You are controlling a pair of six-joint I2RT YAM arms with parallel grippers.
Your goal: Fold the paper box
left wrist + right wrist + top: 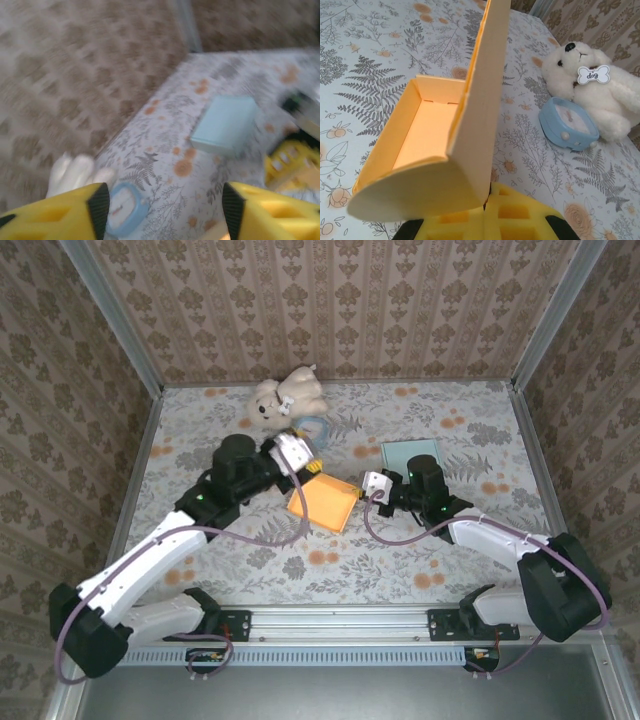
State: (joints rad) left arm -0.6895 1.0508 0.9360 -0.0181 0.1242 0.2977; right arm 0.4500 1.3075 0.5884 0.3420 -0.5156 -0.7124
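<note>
Paper box (322, 502), orange, lay open near the middle of the table (250, 560) in the top external view, between the two arms. We saw the left gripper (308, 466) at the box's far left corner and the right gripper (372, 490) against its right edge. A white plush dog (285, 395) sat toward the back wall, with a blue clock (315, 430) just in front of it. A pale blue block (412, 455) lay flat beyond the right gripper.

From the left wrist, we found the picture blurred. The left gripper (162, 207) was released: its yellow fingers (60, 215) stood wide apart with nothing between them, above the patterned table (165, 130). Under them we made out the blue clock (125, 207), part of the plush dog (75, 172) at the left, and the pale blue block (225, 125) farther off. We could not tell what the yellow and orange shapes at the right edge were.

From the right wrist, we saw the paper box (425, 135) close up, its tray open on the table (365, 75) and one long flap standing upright on edge. The right gripper (487, 212) was clenched on the near end of that flap, where the card curved down into the yellow fingers (520, 215). Off to the right stood the plush dog (590, 90), wearing a bone-shaped tag, with the blue clock (570, 122) touching its front.
</note>
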